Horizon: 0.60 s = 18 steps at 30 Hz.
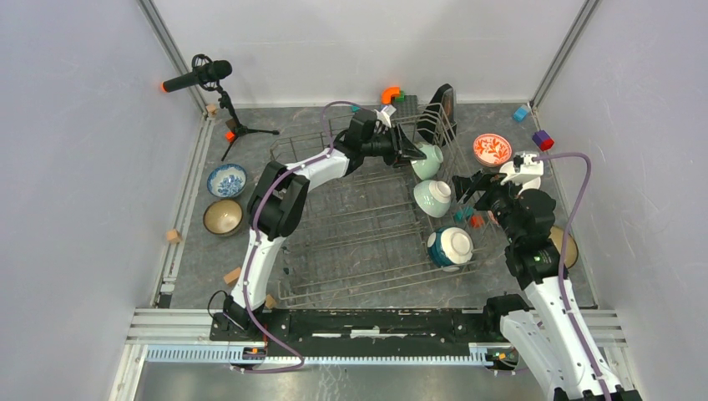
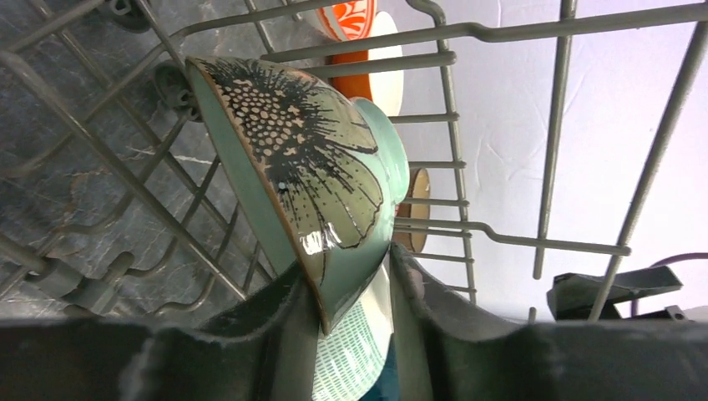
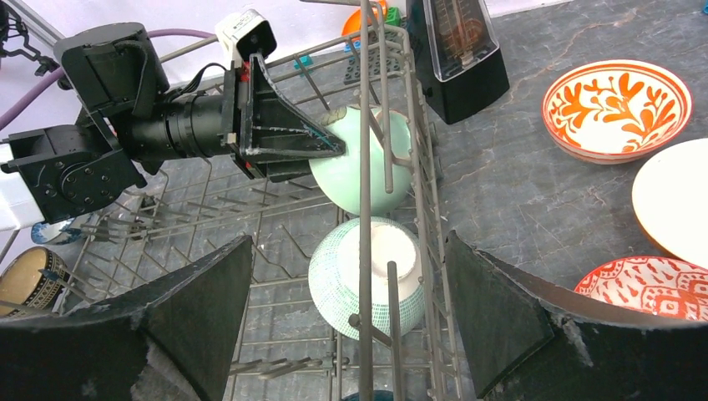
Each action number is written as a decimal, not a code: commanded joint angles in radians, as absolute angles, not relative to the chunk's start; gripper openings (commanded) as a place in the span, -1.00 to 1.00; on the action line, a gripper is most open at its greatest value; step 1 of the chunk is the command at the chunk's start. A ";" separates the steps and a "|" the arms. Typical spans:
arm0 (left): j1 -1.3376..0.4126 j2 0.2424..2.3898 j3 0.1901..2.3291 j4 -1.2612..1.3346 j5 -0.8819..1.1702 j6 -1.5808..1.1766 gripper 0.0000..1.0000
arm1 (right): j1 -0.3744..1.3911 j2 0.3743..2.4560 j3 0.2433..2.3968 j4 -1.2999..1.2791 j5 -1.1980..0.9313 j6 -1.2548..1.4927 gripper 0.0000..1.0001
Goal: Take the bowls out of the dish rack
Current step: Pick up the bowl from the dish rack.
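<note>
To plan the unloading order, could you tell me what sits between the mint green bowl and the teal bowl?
A pale crosshatched bowl lies between the mint green bowl and the teal bowl, seen in the top view.

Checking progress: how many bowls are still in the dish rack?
3, along the rack's right side: mint bowl at the far end between the left gripper's fingers, pale patterned bowl mid-row, teal-and-white bowl nearest.

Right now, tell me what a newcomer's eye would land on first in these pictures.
The left hand, reaching across the dish rack, straddles the rim of a mint green bowl with a dark flower outside, in the rack's far right part. The right hand hangs open by a pale hatched bowl nearer in the rack.
</note>
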<state>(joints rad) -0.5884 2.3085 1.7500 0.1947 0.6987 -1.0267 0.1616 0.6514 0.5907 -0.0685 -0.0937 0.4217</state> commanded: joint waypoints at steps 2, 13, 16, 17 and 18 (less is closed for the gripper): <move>-0.586 2.297 1.738 0.313 0.770 -1.152 -0.58 | 0.177 0.696 0.531 -0.185 -0.156 0.434 0.79; -0.584 2.273 1.724 0.452 0.779 -1.218 -0.96 | 0.177 0.688 0.550 -0.201 -0.145 0.431 0.79; -0.581 2.238 1.717 0.512 0.772 -1.241 -0.96 | 0.177 0.677 0.571 -0.224 -0.120 0.423 0.83; -0.582 2.223 1.719 0.524 0.769 -1.244 -0.96 | 0.177 0.674 0.580 -0.235 -0.109 0.418 0.85; -0.580 2.207 1.723 0.528 0.764 -1.244 -0.95 | 0.177 0.671 0.586 -0.244 -0.100 0.415 0.87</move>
